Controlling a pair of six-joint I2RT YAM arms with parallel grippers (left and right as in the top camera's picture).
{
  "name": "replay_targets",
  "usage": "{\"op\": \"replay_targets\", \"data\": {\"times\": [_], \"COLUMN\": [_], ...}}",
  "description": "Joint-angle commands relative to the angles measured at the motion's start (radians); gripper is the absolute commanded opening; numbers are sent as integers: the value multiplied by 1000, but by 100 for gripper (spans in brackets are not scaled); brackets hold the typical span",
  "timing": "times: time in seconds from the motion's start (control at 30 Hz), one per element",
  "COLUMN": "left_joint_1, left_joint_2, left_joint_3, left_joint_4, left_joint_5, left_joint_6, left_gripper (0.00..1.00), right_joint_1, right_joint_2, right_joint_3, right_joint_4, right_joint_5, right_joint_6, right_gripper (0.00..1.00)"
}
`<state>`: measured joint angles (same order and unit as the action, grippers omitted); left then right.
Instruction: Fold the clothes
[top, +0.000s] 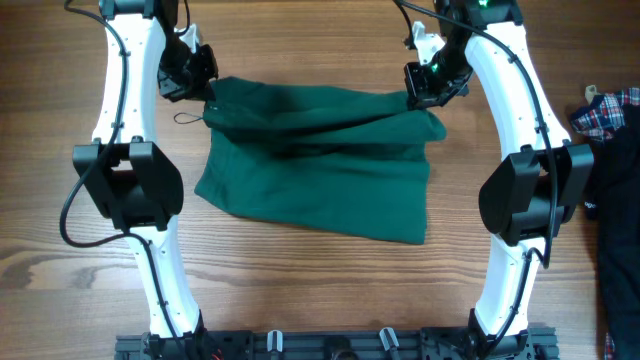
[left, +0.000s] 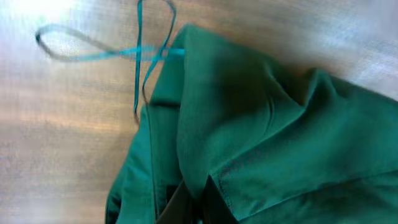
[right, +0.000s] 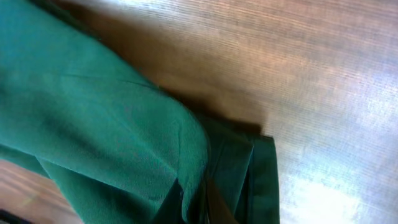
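Rightward, plaid clothes (top: 608, 108) lie apart from green garment (top: 320, 170).

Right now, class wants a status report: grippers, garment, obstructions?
Left gripper, right gripper: shut on green garment, far corners. Far edge lifted. Drawstring loose. Plaid cloth at right, apart.

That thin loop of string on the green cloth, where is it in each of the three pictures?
Overhead: string beside the upper-left corner of the green cloth.
Left wrist: upper left, looping off the cloth's edge.
Right wrist: not in it.
Shared landmark: the green cloth, in all three.
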<state>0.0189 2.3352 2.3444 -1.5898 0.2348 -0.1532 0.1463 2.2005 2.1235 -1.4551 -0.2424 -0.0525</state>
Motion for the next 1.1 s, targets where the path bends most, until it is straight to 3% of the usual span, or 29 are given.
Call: {"op": "replay_targets", "data": {"times": [0.0, 0.2, 0.47, 0.63, 0.7, 0.73, 0.8, 0.83, 0.87, 0.93, 1.0, 1.07], "left_joint_1": [-1, -1, -1, 1, 17, 33, 43, 45, 45, 45, 44, 43], "left_joint_2": [-33, -31, -31, -31, -31, -31, -31, -31, -32, -34, -34, -42], "left_joint_3": [16, -45, -346, -404, -404, -404, -404, -404, -402, -365, -277, -201], "left_joint_4": [-38, -58, 49, 99, 98, 95, 92, 90, 90, 69, 11, -23], "left_joint_5": [-1, -27, -36, -214, -255, -251, -251, -251, -251, -251, -251, -221], "left_joint_6": [16, 16, 14, -37, -38, -42, -41, -41, -41, -41, -42, -51], "left_gripper": [4, 4, 4, 4, 4, 4, 5, 12, 31, 55, 68, 70], "right_joint_1": [10, 50, 58, 58, 58, 58, 58, 58, 58, 58, 58, 58], "right_joint_2": [-22, -16, -16, -16, -23, -27, -28, -28, -32, -66, -123, -185], "right_joint_3": [-4, -129, -441, -528, -518, -517, -517, -517, -501, -458, -428, -425], "right_joint_4": [-15, -17, 86, 143, 142, 142, 137, 138, 134, 127, 127, 129], "right_joint_5": [-1, -1, -1, -2, -5, -5, -5, -5, -5, -5, -5, -5], "right_joint_6": [55, 83, 139, 142, 142, 142, 134, 133, 123, 105, 106, 108], "right_gripper": [4, 4, 4, 8, 23, 46, 63, 67, 69, 72, 81, 91]}}
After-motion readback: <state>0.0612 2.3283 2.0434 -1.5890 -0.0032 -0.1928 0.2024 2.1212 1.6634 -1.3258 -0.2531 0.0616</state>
